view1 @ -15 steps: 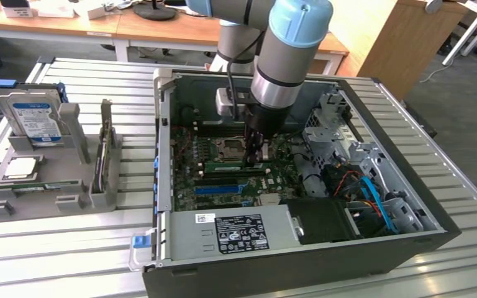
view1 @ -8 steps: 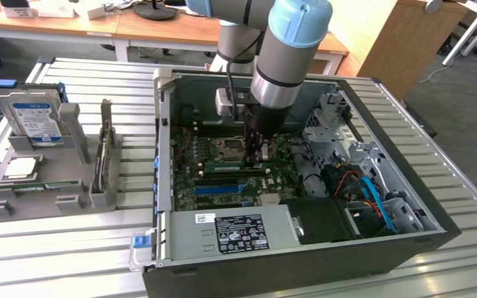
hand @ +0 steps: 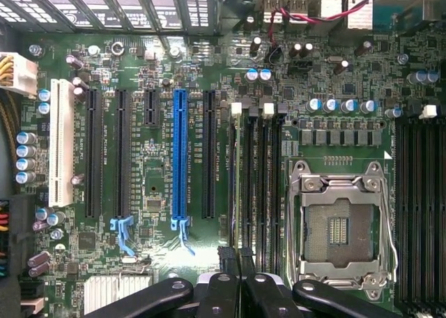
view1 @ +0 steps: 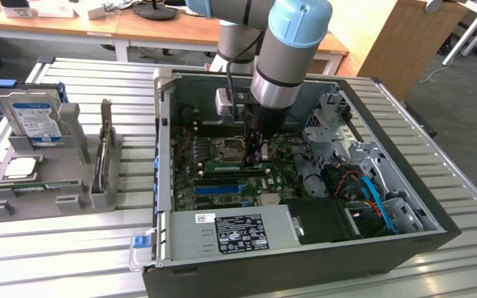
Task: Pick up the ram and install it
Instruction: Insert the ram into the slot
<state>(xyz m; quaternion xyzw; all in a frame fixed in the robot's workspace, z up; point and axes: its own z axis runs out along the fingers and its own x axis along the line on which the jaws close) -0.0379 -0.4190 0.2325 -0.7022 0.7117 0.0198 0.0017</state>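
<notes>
The ram [view1: 224,166] is a long green stick standing on edge in a memory slot on the motherboard [view1: 213,186] inside the open computer case [view1: 305,273]. In the wrist view the ram [hand: 237,185] runs edge-on along the slot next to the empty processor socket [hand: 339,227]. My gripper [view1: 255,160] reaches straight down into the case over one end of the stick. Its black fingers [hand: 226,283] are shut together, and the gripper [hand: 237,259] sits right on top of that end of the ram.
A grey holder tray [view1: 23,208] at the exterior view's left carries a hard drive [view1: 33,118], a silver processor [view1: 19,167] and a second green stick [view1: 104,149] standing upright. The power supply [view1: 230,233], drive cage [view1: 338,124] and blue cables [view1: 371,192] crowd the case.
</notes>
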